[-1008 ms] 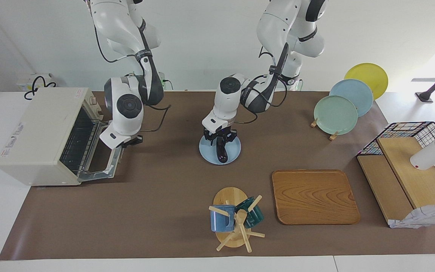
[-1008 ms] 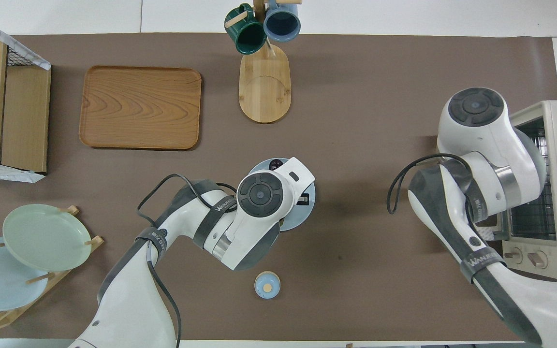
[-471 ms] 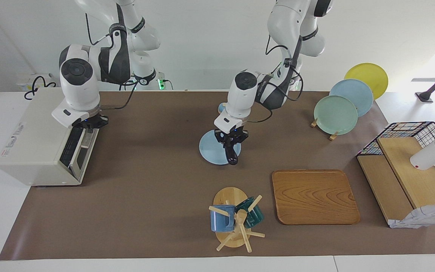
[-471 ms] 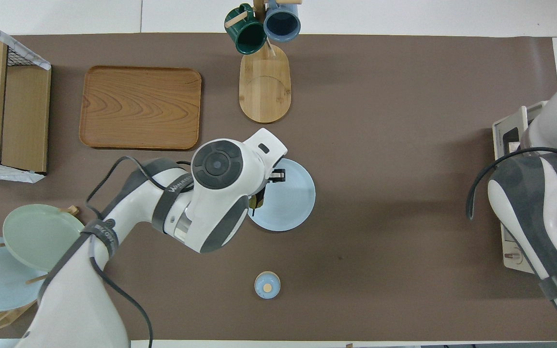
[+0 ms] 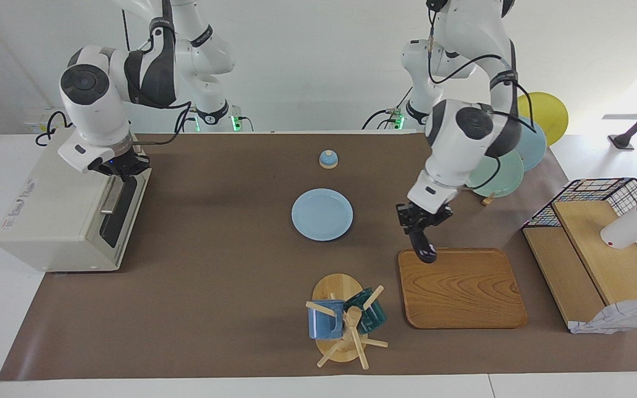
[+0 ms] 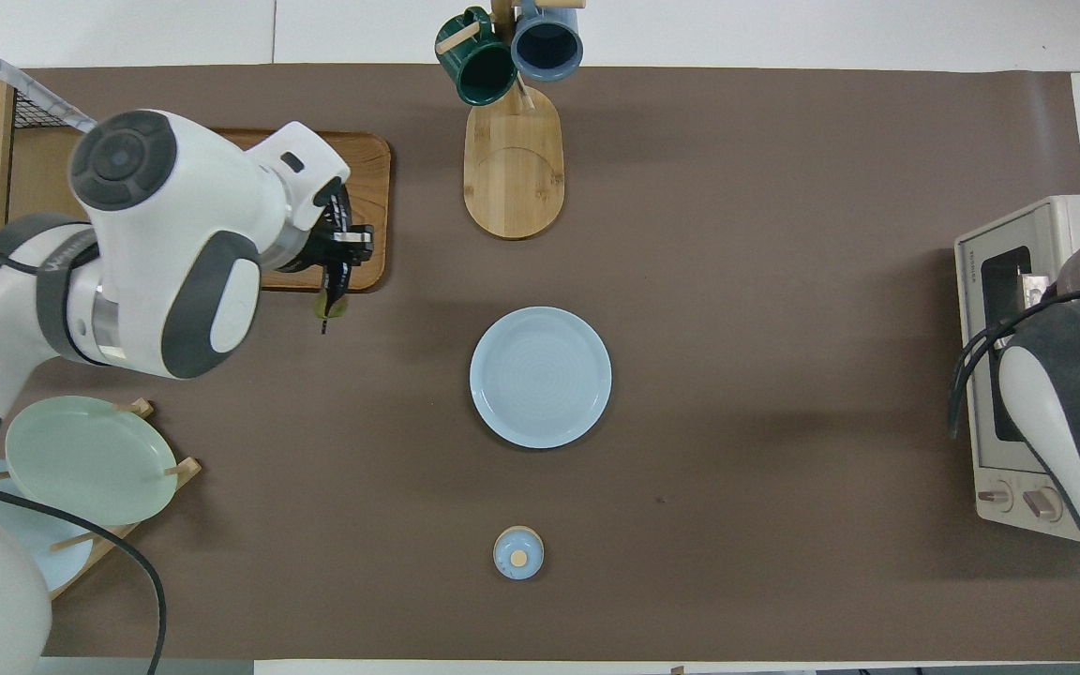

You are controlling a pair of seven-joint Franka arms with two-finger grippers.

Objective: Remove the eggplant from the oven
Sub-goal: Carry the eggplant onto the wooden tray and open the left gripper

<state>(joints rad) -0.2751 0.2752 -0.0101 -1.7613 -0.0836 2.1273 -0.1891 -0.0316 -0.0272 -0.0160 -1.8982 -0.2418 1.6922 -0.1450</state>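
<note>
**Q:** Left gripper: what does it carry, and why there?

**A:** Its fingers are clamped on the eggplant, which is held roughly level, stem end toward the robots, its tip over the edge of the wooden tray that lies nearest the robots. A grip across the body probably keeps it level, so it can be laid down on its side. The eggplant is thus out of the oven and well apart from it, at the left arm's end of the table.

**Q:** And the right gripper?

**A:** It sits at the top edge of the oven's dark glass door, which stands shut; whether its fingers are parted cannot be told. Presumably it is there to mind the door.

**Q:** What surrounds the load?

**A:** The light blue plate lies bare at mid-table, with the mug rack farther from the robots. Judged from this, only setting the eggplant down remains, and the tray seems the likeliest spot.
</note>
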